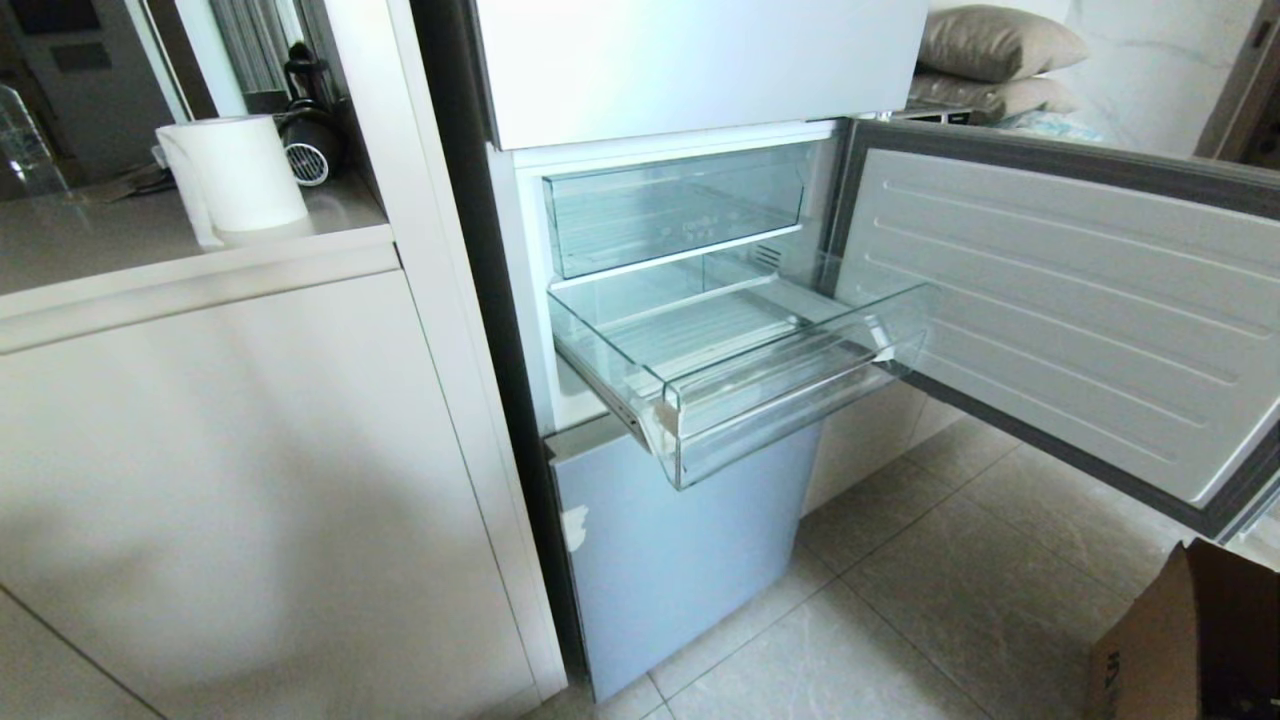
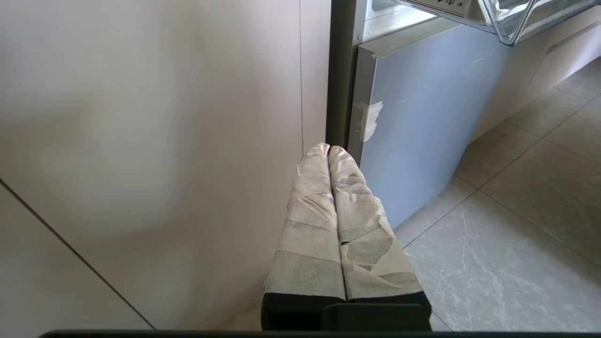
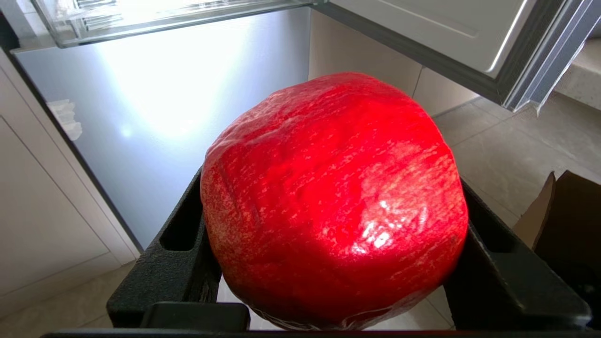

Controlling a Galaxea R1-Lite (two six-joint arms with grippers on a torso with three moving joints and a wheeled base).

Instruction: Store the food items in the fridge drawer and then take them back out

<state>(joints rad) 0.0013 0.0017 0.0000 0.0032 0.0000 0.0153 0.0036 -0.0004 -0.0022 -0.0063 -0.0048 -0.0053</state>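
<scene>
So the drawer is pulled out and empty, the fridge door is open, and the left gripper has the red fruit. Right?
Not quite: the right gripper holds the red fruit, as the right wrist view shows. The left gripper is shut on nothing. The drawer is pulled out and empty, and the fridge door is open.

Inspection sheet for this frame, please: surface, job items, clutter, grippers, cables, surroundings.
Surface: grey tiled floor; no table in view.
Job's things: shallow clear fridge drawer pulled out, nothing seen inside; taller clear drawer above it pushed in. Red food item held in the right gripper, below drawer level. Second food item: nothing seen.
Clutter: cardboard box on the floor at right.
Grippers: right gripper closed on the red food item; left gripper shut, empty, low beside the cabinet front.
Cables: nothing seen.
Surroundings: fridge door swung open; paper towel roll on the counter at left; pillows behind.
</scene>
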